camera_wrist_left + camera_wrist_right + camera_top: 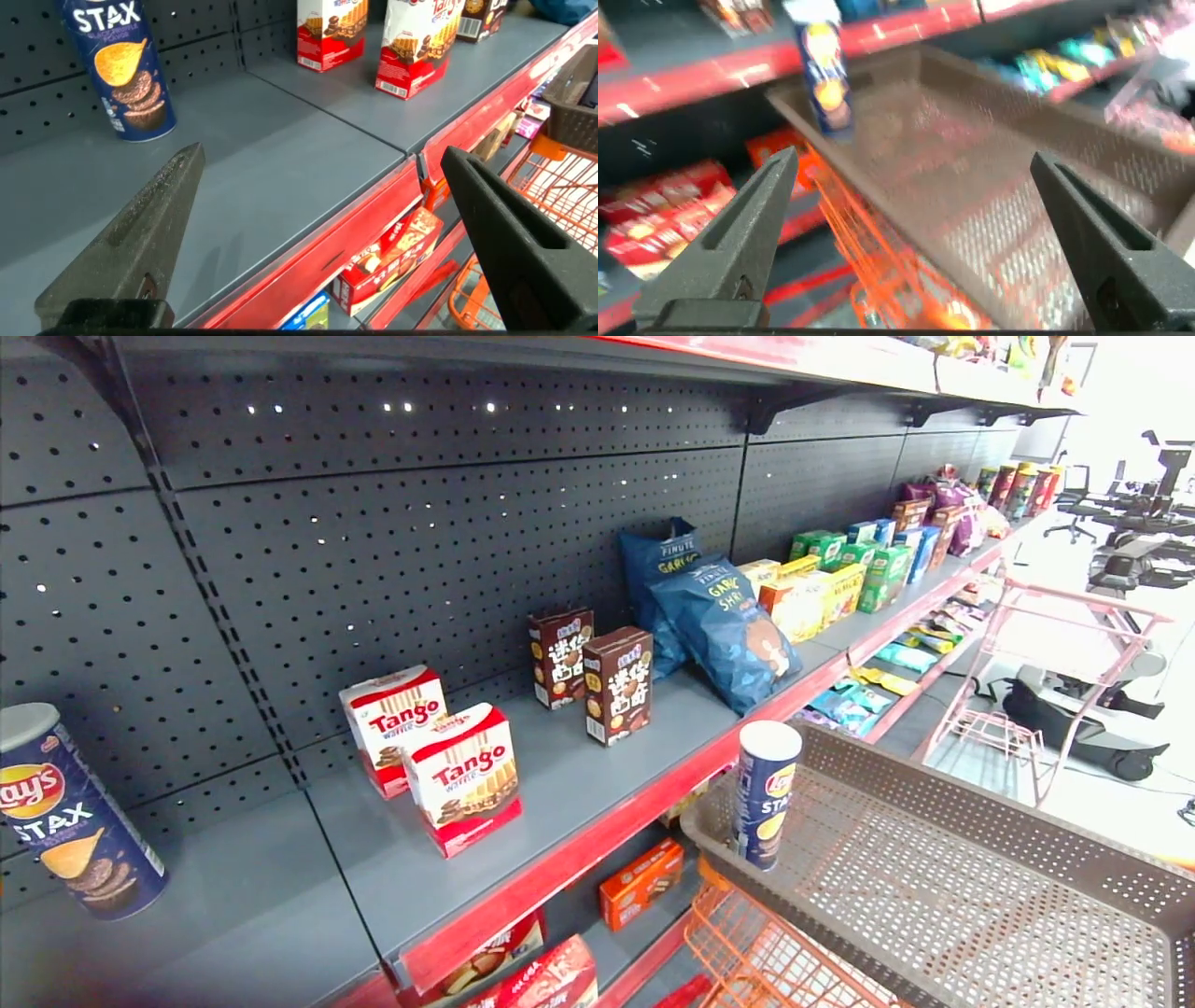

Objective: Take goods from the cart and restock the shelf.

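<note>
Cart basket [1036,117] and can [825,75], blurred

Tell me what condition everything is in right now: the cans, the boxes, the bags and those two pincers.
Left pincer: open, empty.
Right pincer: open, empty.
Cart tray: one can in its corner.
Cart can: upright, lid on.
Shelf can: standing, lid on.
Wafer boxes: upright, closed.
Blue bags: sealed, leaning.

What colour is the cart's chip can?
The chip can is dark blue, white-topped; best in head view.
</note>
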Robot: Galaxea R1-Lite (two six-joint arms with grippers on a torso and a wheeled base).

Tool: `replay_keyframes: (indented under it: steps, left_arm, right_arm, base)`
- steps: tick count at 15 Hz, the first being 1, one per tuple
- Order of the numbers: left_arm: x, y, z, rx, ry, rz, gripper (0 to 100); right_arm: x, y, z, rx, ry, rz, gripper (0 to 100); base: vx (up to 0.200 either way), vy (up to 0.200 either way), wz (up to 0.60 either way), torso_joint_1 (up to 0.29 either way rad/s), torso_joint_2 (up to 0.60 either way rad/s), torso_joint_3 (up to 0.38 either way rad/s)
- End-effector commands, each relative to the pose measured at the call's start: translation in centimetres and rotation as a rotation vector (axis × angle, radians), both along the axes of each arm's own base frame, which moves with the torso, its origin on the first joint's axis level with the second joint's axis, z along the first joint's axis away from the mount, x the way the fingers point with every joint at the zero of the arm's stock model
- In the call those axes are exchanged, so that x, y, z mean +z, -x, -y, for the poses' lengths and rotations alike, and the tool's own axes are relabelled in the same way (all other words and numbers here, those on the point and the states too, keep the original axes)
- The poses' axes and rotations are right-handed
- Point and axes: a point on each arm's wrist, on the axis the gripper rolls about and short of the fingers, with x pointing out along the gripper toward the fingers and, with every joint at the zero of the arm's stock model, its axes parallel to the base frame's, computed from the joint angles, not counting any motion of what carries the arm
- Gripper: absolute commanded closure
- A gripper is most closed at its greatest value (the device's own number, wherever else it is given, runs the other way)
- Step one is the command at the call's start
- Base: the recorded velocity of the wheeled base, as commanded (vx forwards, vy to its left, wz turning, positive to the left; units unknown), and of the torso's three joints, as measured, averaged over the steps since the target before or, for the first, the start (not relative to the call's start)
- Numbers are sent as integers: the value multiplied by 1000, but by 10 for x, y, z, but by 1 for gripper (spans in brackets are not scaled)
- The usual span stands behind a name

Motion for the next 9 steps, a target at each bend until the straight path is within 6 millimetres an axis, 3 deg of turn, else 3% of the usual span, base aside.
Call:
replay_keyframes:
  steps: [1, 2, 3, 5, 8, 9]
  left_arm:
    - [0, 0, 0, 0, -2, 1, 0]
    - [0, 0, 0, 3, 3, 1, 0]
    - [0, 0, 0, 1, 0, 1, 0]
    - [0, 0, 0, 0, 0, 1, 0]
    - [0, 0, 0, 1, 1, 1, 0]
    - [0, 0, 0, 1, 0, 1, 0]
  right_arm:
    - [98, -40, -3, 103, -6, -121, 0]
    - [113, -53, -5, 124, -7, -113, 0]
    - [113, -59, -6, 136, -9, -140, 0]
    - [102, -121, -13, 188, -4, -337, 0]
    - [87, -203, -27, 220, 33, -341, 0]
    - [77, -218, -35, 268, 74, -342, 0]
  base:
    - [0, 0, 0, 0, 0, 0]
    - [0, 0, 0, 0, 0, 0]
    - [0, 0, 0, 0, 0, 0]
    - [0, 0, 0, 0, 0, 0]
    - [0, 0, 0, 0, 0, 0]
    - [0, 0, 0, 0, 0, 0]
